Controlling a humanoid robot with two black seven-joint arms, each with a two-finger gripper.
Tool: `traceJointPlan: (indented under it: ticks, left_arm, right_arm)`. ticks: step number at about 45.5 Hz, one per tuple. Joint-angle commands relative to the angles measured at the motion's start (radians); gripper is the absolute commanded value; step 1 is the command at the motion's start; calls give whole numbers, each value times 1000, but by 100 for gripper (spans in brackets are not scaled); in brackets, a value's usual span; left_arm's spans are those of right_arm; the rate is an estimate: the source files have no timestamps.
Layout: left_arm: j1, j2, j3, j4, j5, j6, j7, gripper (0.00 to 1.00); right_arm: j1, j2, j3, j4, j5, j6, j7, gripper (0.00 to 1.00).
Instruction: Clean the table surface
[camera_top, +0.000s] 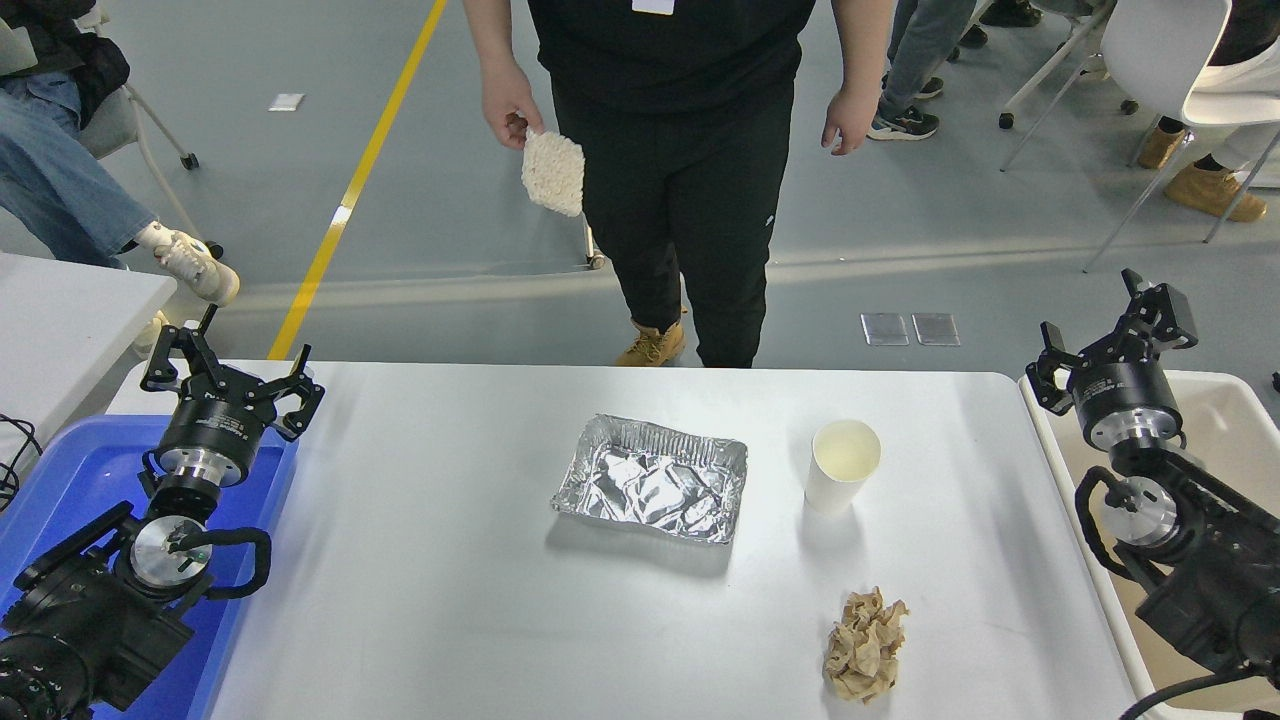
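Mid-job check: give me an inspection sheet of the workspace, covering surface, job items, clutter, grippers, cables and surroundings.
Surface: white table surface, no spills seen.
Job's things: the tabletop itself; no cloth or wiper on it.
Clutter: foil tray at centre, empty; paper cup upright to its right, apart from it; crumpled brown paper near the front edge, below the cup.
Grippers: left gripper open, holding nothing, over the blue bin; right gripper open, holding nothing, over the beige tub.
Cables: black cable loops on both arms; none on the tabletop.
Surroundings: person at the far side holding a block of dry noodles off the table; smaller white table at left; chairs and seated people behind.
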Motion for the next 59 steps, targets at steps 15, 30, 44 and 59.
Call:
traceJointPlan:
  ticks: [15,30,44,59]
  left_arm:
    - [0,0,0,0,0,-1,0,100]
    - [0,0,0,-1,0,-1,0,100]
    - [0,0,0,0,0,0,0,100]
    - [0,0,0,-1,0,-1,0,100]
  right_arm:
    - [0,0,2,0,0,0,0,98]
    - [1,2,-2,0,0,-2,0,98]
    - [15,0,-3,0,0,-3,0,98]
    - [7,0,-11,0,0,-3,-2,98]
